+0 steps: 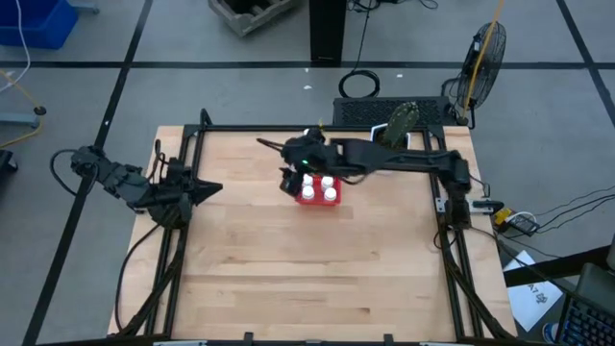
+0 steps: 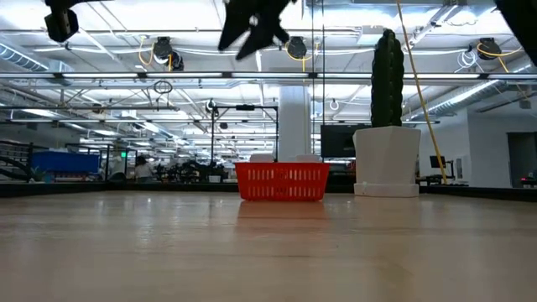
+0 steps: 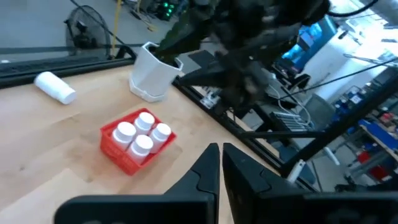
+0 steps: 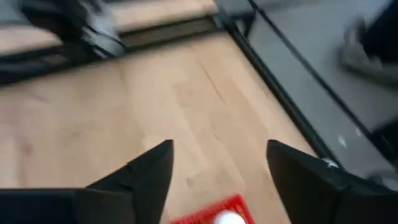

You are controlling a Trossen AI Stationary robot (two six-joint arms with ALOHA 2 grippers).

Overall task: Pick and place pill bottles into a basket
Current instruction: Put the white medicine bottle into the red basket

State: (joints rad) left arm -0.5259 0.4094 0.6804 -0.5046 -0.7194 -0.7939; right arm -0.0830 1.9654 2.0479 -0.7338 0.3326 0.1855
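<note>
Right arm: reaches from the table's right edge toward the middle of the far half, stretched out nearly level above the wood.
Right gripper (image 4: 217, 168): hangs above the far-left part of the basket; its two dark fingers stand wide apart with nothing between them, a corner of the basket and one white cap showing just below the gap.
Left arm: folded up at the table's left edge, clear of the work.
Left gripper (image 3: 221, 163): points across the table toward the basket; its fingers are pressed together and hold nothing.
Basket (image 1: 318, 201): red, mesh-sided, standing on the table in the far half, near the middle between left and right.
Pill bottles in the basket (image 3: 143, 132): four white caps show, packed upright in two rows of two.
Loose pill bottle (image 3: 55, 87): white, lying on its side on the table, well apart from the basket, toward the far edge.
Planter pot (image 2: 387, 161): white, holding a tall green cactus (image 2: 387, 79), near the table's far right corner, apart from the basket.
Table (image 1: 288, 269): pale wood planks inside a black metal frame; the near half is bare wood.
Room: grey floor marked with dark lines, a standing fan (image 1: 483, 56) beyond the far right corner, cables by the right edge, and a wide workshop with ceiling lights seen in the low view.
</note>
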